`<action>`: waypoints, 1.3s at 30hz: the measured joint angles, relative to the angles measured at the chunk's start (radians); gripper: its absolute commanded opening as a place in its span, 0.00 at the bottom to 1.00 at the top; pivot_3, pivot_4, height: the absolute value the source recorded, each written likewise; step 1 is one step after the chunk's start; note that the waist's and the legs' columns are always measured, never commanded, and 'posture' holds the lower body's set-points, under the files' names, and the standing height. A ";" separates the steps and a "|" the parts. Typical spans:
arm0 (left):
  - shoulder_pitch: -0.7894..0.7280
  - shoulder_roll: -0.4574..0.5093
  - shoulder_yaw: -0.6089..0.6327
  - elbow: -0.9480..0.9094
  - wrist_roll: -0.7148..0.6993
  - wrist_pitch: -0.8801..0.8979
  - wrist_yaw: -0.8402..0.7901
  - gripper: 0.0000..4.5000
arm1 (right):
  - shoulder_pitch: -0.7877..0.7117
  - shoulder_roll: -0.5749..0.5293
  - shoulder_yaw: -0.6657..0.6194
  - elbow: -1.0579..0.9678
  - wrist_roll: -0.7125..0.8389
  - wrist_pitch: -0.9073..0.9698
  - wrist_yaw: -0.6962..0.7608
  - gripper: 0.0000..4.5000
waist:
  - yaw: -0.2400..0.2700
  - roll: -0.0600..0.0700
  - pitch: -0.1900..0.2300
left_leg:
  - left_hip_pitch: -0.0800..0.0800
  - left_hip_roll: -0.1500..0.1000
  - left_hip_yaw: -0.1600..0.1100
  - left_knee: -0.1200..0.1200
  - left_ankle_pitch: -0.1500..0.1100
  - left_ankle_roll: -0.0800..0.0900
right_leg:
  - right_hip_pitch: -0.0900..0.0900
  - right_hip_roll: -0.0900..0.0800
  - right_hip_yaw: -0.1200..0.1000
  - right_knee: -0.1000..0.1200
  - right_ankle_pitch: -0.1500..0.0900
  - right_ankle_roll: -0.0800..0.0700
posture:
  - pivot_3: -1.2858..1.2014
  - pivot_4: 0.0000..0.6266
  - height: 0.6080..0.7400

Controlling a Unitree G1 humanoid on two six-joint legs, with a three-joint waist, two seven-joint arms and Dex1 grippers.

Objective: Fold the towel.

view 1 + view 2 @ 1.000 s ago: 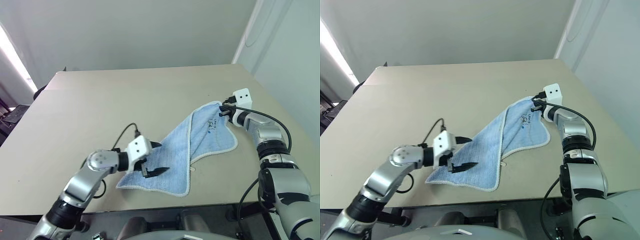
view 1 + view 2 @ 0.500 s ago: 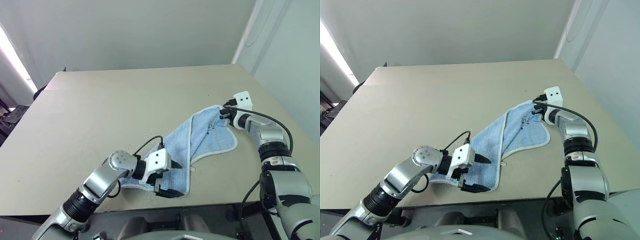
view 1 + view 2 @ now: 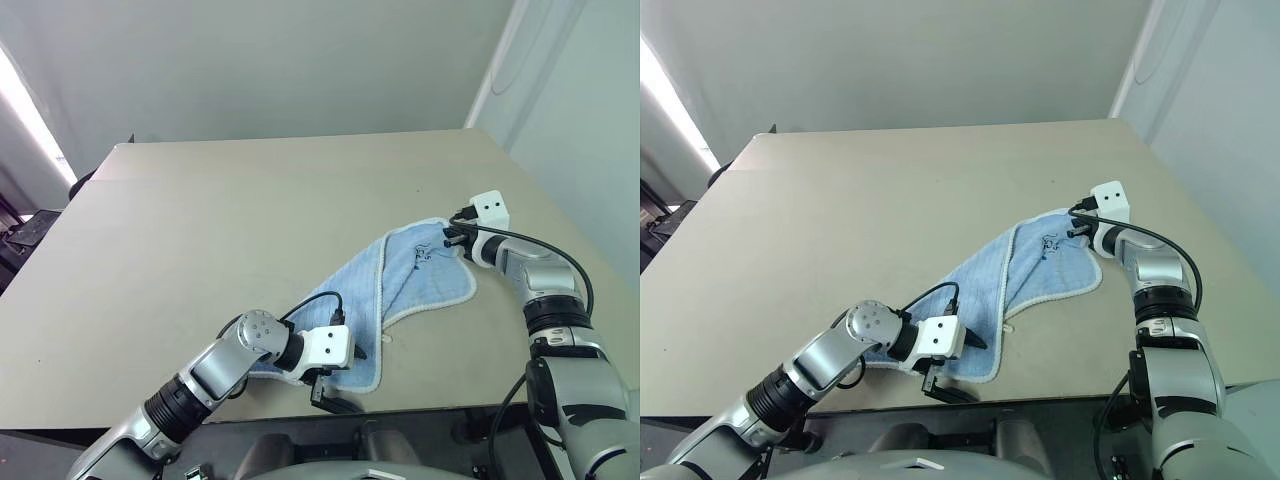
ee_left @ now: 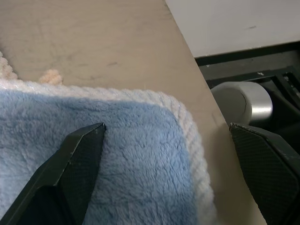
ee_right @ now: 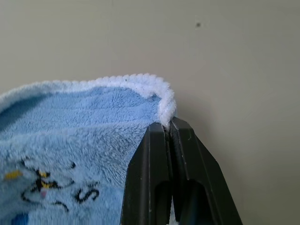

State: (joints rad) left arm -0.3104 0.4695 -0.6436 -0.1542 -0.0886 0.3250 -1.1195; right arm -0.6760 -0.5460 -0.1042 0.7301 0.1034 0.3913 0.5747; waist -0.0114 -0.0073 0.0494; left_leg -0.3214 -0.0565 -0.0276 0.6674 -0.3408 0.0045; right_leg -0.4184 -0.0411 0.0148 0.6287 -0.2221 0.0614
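Left tool (image 4: pixel 164 140) bent in low at the counter's (image 3: pixel 250 210) near edge, fingers spread wide astride the near corner of the towel (image 3: pixel 400 275), right tool (image 5: pixel 169 136) reaching forward, pinched tight on the far corner, blue towel lying rumpled diagonally between them on the tan counter.

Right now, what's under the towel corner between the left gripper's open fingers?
The towel corner lies on the bare table, close to its front edge. The left gripper straddles it, open. Whatever is beneath the cloth is covered.
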 measured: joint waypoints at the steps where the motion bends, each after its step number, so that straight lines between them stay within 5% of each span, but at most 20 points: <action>1: 0.000 0.000 0.001 0.000 -0.001 0.003 0.000 1.00 | 0.002 -0.001 0.000 0.000 0.000 0.005 0.000 0.00 | 0.000 0.000 0.000 | 0.000 0.000 0.000 0.000 0.000 0.000 | 0.000 0.000 0.000 0.000 0.000 0.000 | 0.52 0.00 1.00; 5: 0.000 -0.011 0.008 -0.001 -0.004 0.022 0.003 0.81 | 0.002 -0.006 0.000 -0.003 0.000 0.008 0.000 0.00 | 0.000 0.000 0.000 | 0.000 0.000 0.000 0.000 0.000 0.000 | 0.001 0.000 0.000 0.000 0.000 0.000 | 0.52 0.00 1.00; 15: 0.022 -0.042 0.040 -0.003 -0.046 0.067 0.019 0.00 | 0.002 -0.007 0.000 -0.003 0.000 0.007 0.003 0.00 | -0.001 0.000 0.000 | 0.001 0.000 0.000 0.000 0.000 0.000 | 0.001 0.000 0.000 0.000 0.000 0.000 | 0.52 0.00 1.00; 30: 0.062 -0.039 0.258 -0.083 -0.190 0.165 0.110 0.00 | 0.002 -0.013 0.000 -0.003 -0.001 0.004 0.005 0.00 | -0.002 0.000 0.000 | 0.001 0.000 0.000 0.000 0.000 0.000 | 0.000 0.000 0.000 0.000 0.000 0.000 | 0.52 0.00 1.00; 39: -0.028 0.022 0.720 0.037 -0.449 0.305 0.209 0.00 | -0.004 -0.013 -0.004 0.017 0.002 -0.027 0.003 0.00 | -0.006 0.000 0.000 | 0.001 0.000 0.000 0.000 0.000 0.000 | 0.000 0.001 0.000 0.001 0.000 0.000 | 0.52 0.00 1.00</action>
State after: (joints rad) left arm -0.3385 0.4919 0.0761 -0.1170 -0.5378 0.6298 -0.9108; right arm -0.6797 -0.5586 -0.1083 0.7469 0.1052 0.3638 0.5773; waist -0.0176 -0.0073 0.0494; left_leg -0.3207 -0.0564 -0.0278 0.6677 -0.3408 0.0044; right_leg -0.4185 -0.0406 0.0146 0.6296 -0.2219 0.0618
